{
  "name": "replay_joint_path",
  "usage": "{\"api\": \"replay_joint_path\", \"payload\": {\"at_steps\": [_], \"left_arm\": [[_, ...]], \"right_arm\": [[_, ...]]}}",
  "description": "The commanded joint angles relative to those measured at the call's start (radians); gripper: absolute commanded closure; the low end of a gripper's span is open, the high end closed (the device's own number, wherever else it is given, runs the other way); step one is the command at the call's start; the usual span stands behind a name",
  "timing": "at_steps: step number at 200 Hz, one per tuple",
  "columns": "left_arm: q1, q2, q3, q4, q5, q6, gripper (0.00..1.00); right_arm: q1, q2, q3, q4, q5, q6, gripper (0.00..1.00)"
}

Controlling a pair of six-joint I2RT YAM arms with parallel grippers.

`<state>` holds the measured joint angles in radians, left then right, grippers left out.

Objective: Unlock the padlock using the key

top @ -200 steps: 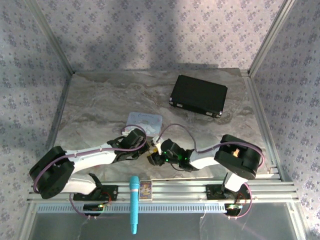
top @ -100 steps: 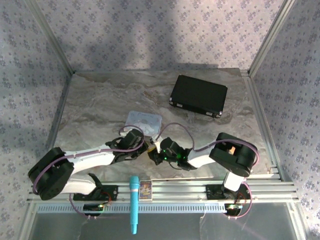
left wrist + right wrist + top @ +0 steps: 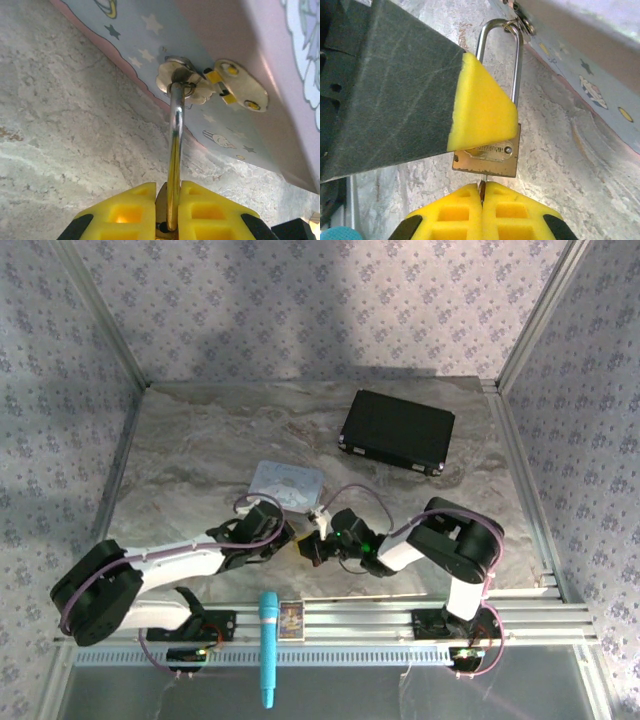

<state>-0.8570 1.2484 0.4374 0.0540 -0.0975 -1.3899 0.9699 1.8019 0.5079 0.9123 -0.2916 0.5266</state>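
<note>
Padlock [image 3: 487, 160] — in left end effector [image 3: 168, 202], key [image 3: 482, 187] at its base

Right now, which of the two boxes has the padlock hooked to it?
The nearer, pale lavender tin: the shackle of the padlock passes through its hasp. The black case lies apart, far right.

The top camera looks steeply down from above and behind the arm bases, taking in the whole desk [image 3: 200, 450]. Both wrist cameras sit very close, low over the desk, and share the padlock [image 3: 487, 157] and tin [image 3: 580, 70], seen from different sides.
</note>
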Motion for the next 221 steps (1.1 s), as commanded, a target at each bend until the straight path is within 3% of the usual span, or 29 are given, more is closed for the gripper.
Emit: {"api": "replay_joint_path", "payload": {"at_steps": [1, 89, 187, 221], "left_arm": [[0.003, -0.021, -0.039, -0.060, -0.001, -0.014, 1.00], [0.004, -0.086, -0.091, -0.065, -0.007, -0.029, 1.00], [-0.022, -0.086, -0.089, -0.111, -0.058, -0.025, 1.00], [-0.021, -0.088, -0.029, -0.251, -0.111, 0.050, 1.00]], "right_arm": [[-0.046, 0.042, -0.023, 0.057, 0.013, 0.087, 0.97], [-0.094, 0.049, -0.061, 0.049, 0.082, 0.214, 0.73], [-0.117, 0.037, -0.064, 0.029, 0.088, 0.263, 0.55], [-0.097, -0.059, -0.059, -0.066, 0.142, 0.242, 0.40]]}}
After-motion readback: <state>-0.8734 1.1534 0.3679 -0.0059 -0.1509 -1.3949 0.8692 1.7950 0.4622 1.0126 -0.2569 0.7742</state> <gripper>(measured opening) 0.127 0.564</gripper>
